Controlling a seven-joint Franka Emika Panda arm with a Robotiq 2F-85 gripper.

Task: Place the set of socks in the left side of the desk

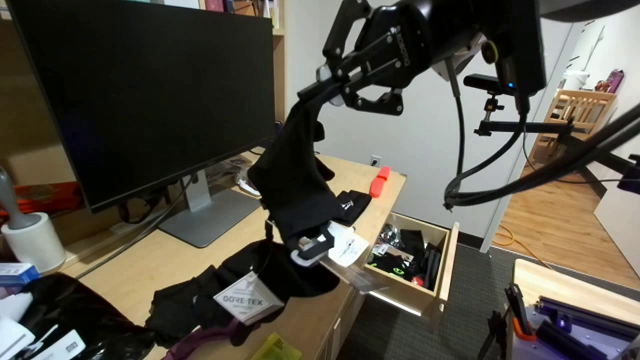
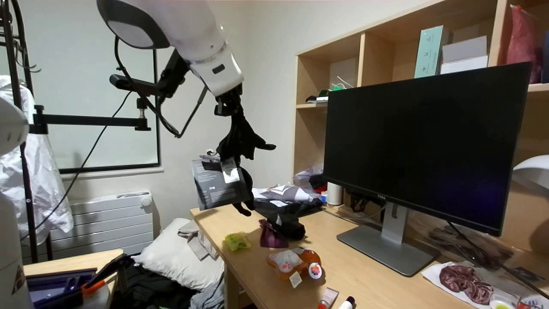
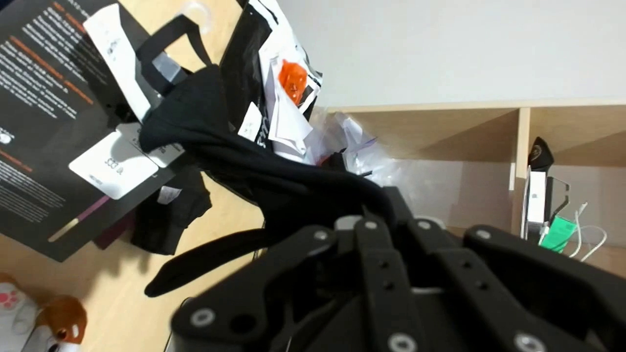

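Observation:
My gripper is shut on a large black fabric bundle that hangs down above the desk. The bundle has finger-like ends like gloves. White labels and a dark printed card hang from it. In the wrist view my fingertips pinch its end. A smaller black fabric bundle with a white label lies on the desk, also in the wrist view. A folded black item with a white mark lies near the far end. I cannot tell which is the set of socks.
A large black monitor stands on the desk. An open drawer juts out. A tan and white plush ball, purple pouch, yellow-green packet and black plastic bag lie on the desk. Shelves rise behind.

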